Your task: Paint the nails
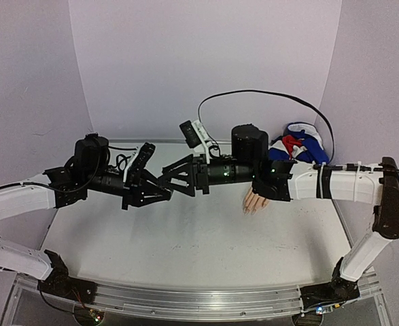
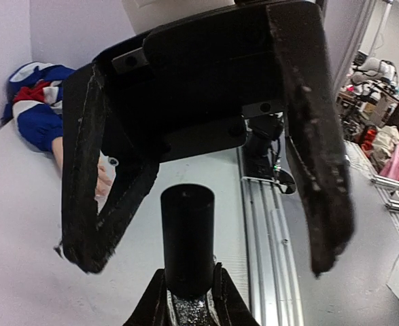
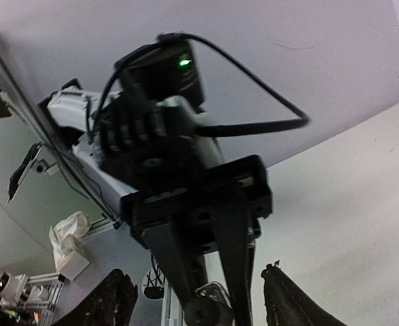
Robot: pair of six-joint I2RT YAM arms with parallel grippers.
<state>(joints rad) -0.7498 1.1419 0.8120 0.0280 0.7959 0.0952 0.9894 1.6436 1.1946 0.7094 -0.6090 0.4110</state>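
Observation:
The pale mannequin hand [image 1: 255, 202] lies on the table with fingers toward the near edge, partly under my right arm. Its blue, white and red sleeve [image 1: 296, 145] is at the back right. The nails are too small to make out. My left gripper [image 2: 187, 280] is shut on a small bottle with a dark cap [image 2: 187, 227], held in the air, cap pointing right. My right gripper [image 3: 198, 273] is open, and its fingers [image 2: 87, 204] straddle the cap without touching it. In the top view both grippers meet left of centre: the left gripper [image 1: 157, 193] and the right gripper [image 1: 176, 179].
The white table [image 1: 185, 251] has a metal rail [image 1: 199, 302] along its near edge. Purple walls enclose the back and sides. A black cable [image 1: 274, 95] loops above the right arm. The mannequin hand also shows in the left wrist view [image 2: 105, 183], behind a right gripper finger.

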